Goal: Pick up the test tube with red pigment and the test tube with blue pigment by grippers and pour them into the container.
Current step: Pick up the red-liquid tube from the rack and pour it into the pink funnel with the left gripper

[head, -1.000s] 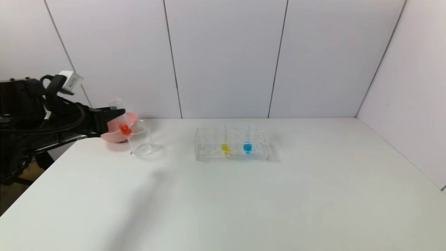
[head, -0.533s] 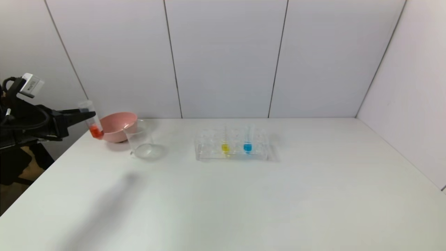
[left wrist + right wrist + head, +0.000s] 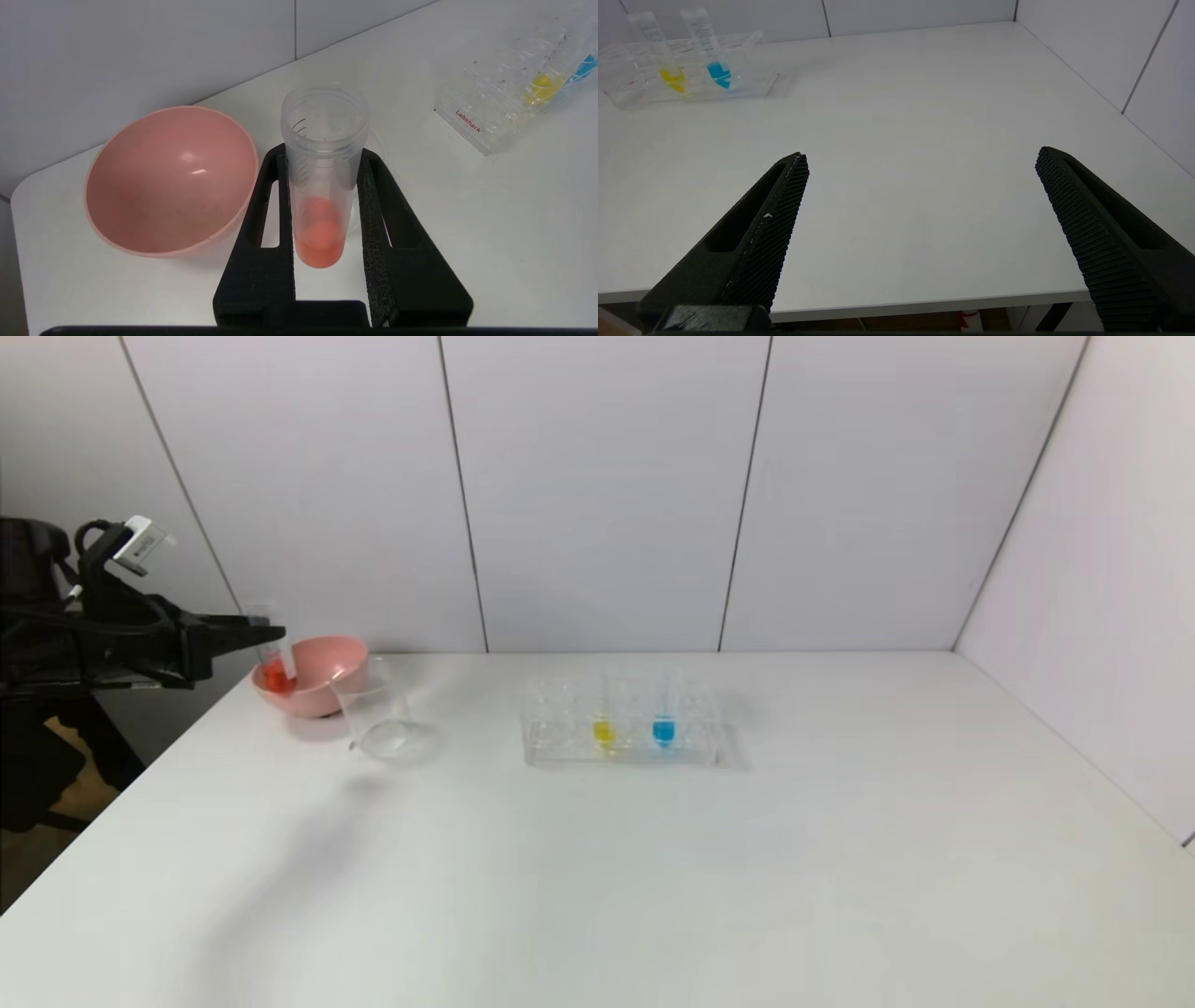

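My left gripper (image 3: 266, 637) is shut on the test tube with red pigment (image 3: 275, 674) and holds it near upright over the table's far left edge, in front of the pink bowl's left rim. In the left wrist view the tube (image 3: 322, 186) sits between the two black fingers (image 3: 275, 210). The clear container (image 3: 378, 709) stands empty to the right of the bowl, apart from the tube. The test tube with blue pigment (image 3: 664, 728) stands in the clear rack (image 3: 560, 747) and shows in the right wrist view (image 3: 717, 70). My right gripper (image 3: 920, 158) is open and empty above the near right table edge.
A pink bowl (image 3: 327, 695) sits at the far left by the wall and also shows in the left wrist view (image 3: 170, 179). A yellow-liquid tube (image 3: 603, 731) stands in the rack left of the blue one. White walls close the back and right.
My left gripper carried the red tube left, away from the container's rim, then came back a little to the right towards the bowl. The tube now stands straighter.
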Motion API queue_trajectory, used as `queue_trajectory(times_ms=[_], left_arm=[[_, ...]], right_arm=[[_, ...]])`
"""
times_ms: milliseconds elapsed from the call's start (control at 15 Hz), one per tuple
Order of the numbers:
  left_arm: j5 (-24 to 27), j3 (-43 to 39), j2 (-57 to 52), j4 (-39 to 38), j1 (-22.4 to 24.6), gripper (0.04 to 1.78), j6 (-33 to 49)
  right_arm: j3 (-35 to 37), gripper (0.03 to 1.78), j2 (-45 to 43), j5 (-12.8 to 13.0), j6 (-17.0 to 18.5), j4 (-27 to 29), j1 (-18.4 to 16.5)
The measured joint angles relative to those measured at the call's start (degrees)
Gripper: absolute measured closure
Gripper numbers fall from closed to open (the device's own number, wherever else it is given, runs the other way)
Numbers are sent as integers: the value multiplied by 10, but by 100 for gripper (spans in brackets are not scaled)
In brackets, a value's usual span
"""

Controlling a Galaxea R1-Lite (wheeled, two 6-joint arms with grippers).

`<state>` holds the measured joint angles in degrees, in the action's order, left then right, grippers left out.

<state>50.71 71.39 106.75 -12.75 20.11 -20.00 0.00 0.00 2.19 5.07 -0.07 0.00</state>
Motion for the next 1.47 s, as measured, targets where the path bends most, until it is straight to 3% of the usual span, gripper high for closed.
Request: queue_trajectory(times_ms=[200, 800, 933, 1267, 1467], left_arm=[[-28, 87, 26, 119, -16, 139, -33], [-253, 391, 99, 535, -92, 139, -156], [-291, 412, 111, 569, -106, 139, -201], [-377, 427, 118, 568, -148, 139, -264], [-399, 429, 120, 566, -160, 139, -312]], right_arm=[[0, 4, 0, 0, 0, 0, 0], [0, 4, 0, 0, 0, 0, 0], [0, 4, 0, 0, 0, 0, 0], [0, 4, 0, 0, 0, 0, 0], [0, 4, 0, 0, 0, 0, 0]])
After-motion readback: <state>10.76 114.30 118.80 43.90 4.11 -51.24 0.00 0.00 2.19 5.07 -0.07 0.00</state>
